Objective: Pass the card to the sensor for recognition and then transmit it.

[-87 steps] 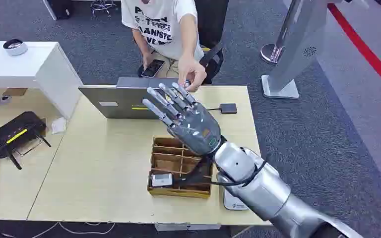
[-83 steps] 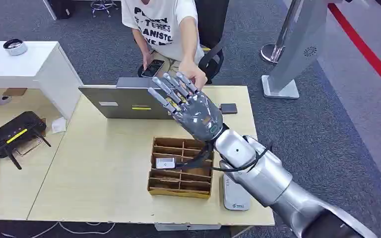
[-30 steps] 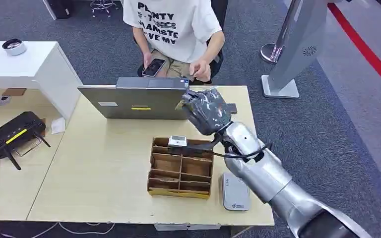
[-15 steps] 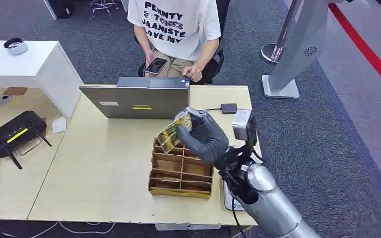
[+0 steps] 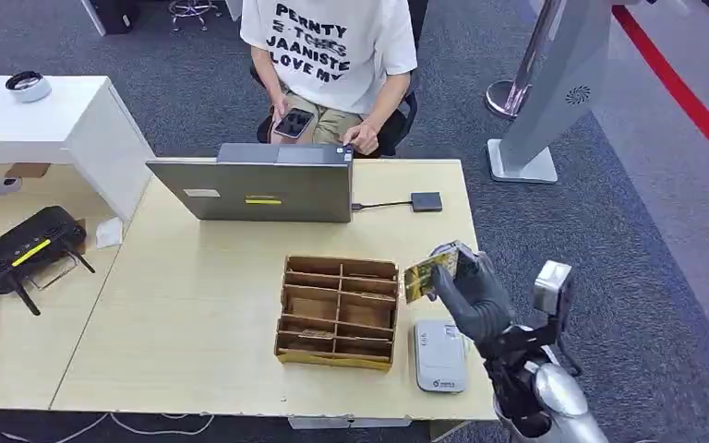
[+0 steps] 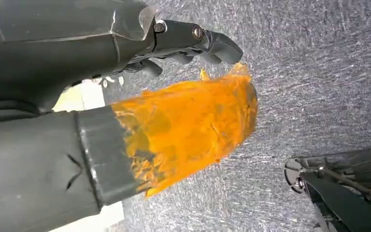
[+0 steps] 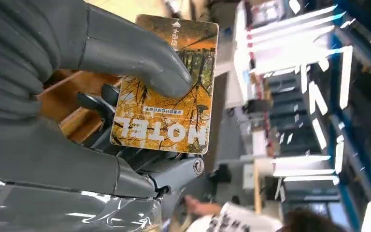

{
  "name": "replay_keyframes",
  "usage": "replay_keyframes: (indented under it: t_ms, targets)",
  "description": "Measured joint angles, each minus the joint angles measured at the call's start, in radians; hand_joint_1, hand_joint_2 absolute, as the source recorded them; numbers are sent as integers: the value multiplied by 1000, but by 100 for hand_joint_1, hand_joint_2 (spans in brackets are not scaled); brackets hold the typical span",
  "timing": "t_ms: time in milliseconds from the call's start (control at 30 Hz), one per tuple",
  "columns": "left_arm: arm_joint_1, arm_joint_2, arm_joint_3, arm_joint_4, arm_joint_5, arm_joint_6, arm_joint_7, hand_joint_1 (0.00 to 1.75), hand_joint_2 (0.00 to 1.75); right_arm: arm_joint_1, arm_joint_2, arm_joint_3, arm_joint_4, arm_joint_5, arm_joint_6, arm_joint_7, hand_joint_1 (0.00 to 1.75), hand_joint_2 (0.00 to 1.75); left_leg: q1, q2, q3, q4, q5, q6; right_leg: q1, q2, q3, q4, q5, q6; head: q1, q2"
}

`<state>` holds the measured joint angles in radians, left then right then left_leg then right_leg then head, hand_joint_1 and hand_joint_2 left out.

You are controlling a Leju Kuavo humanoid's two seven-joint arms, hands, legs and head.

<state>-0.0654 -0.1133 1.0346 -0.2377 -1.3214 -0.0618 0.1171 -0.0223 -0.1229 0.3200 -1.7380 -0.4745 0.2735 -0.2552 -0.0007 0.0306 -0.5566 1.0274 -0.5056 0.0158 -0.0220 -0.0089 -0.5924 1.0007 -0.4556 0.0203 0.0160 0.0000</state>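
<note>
My right hand (image 5: 469, 297) holds a hotel card (image 5: 424, 274) with an orange and yellow tree picture, above the table's right front. It hovers beside the right edge of the brown box, just beyond the grey-white sensor (image 5: 439, 356) lying flat on the table. In the right wrist view the thumb (image 7: 135, 57) presses the card (image 7: 169, 96) against the dark fingers behind it, printed side towards the camera. My left hand (image 6: 125, 121) hangs over grey carpet with nothing in it; orange film wraps its thumb (image 6: 188, 125).
A brown divided box (image 5: 337, 310) sits at the table's middle front, left of the sensor. A laptop (image 5: 258, 189) stands at the far edge with a cabled adapter (image 5: 426, 201) beside it. A person (image 5: 332, 46) sits behind it holding a phone. A black router (image 5: 26, 249) lies far left.
My right hand closed on the card near the person, then drew back and to the right with it, from over the box to above the sensor. The person's hand withdrew.
</note>
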Motion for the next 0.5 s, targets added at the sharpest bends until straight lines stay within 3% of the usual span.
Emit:
replay_keyframes:
  t_ms: [267,500]
  targets:
    - [1,0,20,0,5,2,15,0,0,152,-33,-85,-6,95,-31,7,175,175,0,0,0,0,0,1,0,0,0,0,0,0,0,0]
    - [0,0,26,0,1,5,24,0,0,187,-40,-93,24,179,-110,35,175,175,0,1,1,0,0,1,0,1,0,0,0,0,0,0]
